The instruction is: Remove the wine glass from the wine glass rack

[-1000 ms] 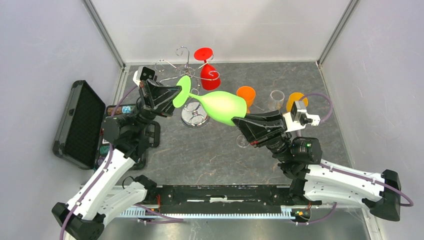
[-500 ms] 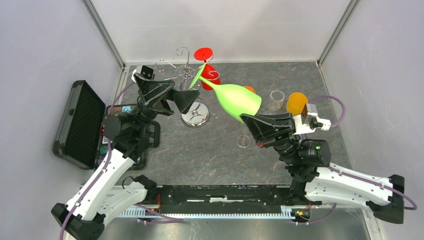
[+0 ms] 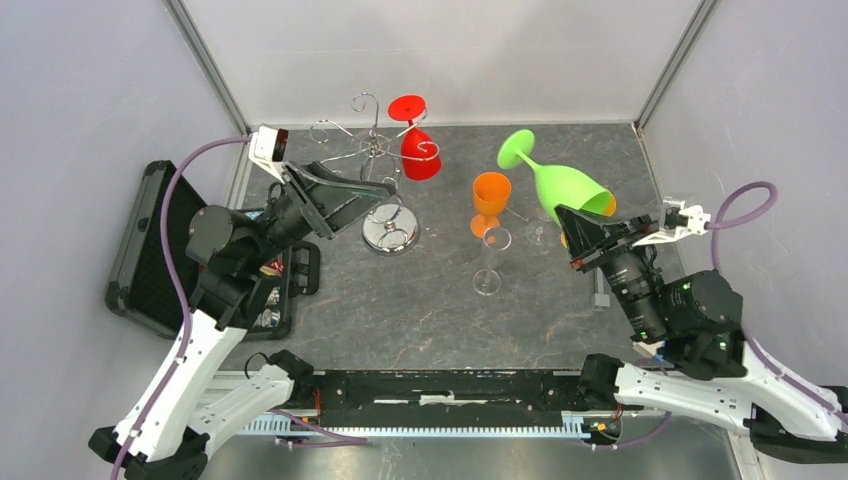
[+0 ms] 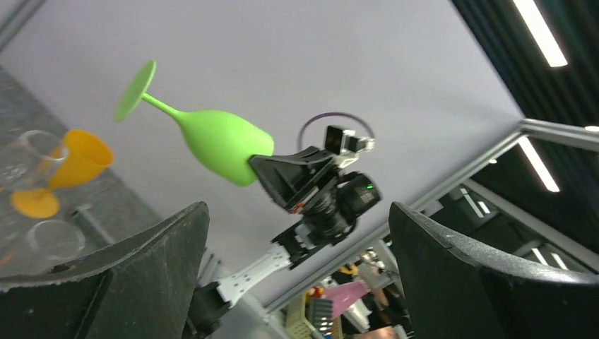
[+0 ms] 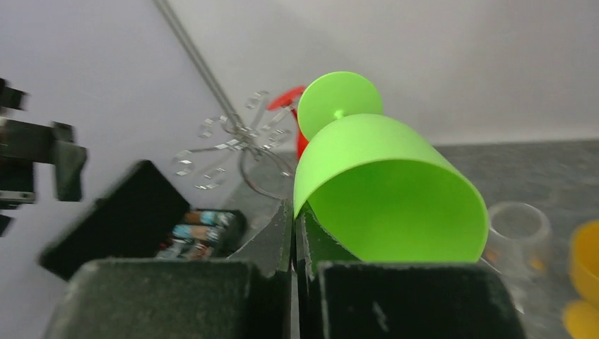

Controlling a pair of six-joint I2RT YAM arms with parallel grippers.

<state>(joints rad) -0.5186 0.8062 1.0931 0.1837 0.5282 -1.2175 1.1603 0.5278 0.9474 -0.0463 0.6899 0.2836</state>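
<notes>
A green wine glass (image 3: 556, 184) hangs tilted in the air right of the rack, foot up and to the back, touching no arm of it. My right gripper (image 3: 582, 226) is shut on its rim, one finger inside the bowl (image 5: 388, 191) and one outside. The wine glass rack (image 3: 377, 147), chrome wire on a round shiny base, stands at the back left with a red glass (image 3: 420, 156) hanging from it. My left gripper (image 3: 368, 196) is open beside the rack's stem with nothing in it. In the left wrist view the green glass (image 4: 219, 138) shows far beyond the spread fingers (image 4: 141, 268).
An orange glass (image 3: 490, 200) and a clear glass (image 3: 487, 262) stand mid-table. Another clear glass (image 3: 540, 232) and a yellow-orange one (image 3: 605, 204) stand right under the held glass. An open black case (image 3: 160, 245) lies at the left edge.
My left gripper has let go of the green glass's foot, opened and drawn back. My right arm has carried the glass to the right, away from the rack.
</notes>
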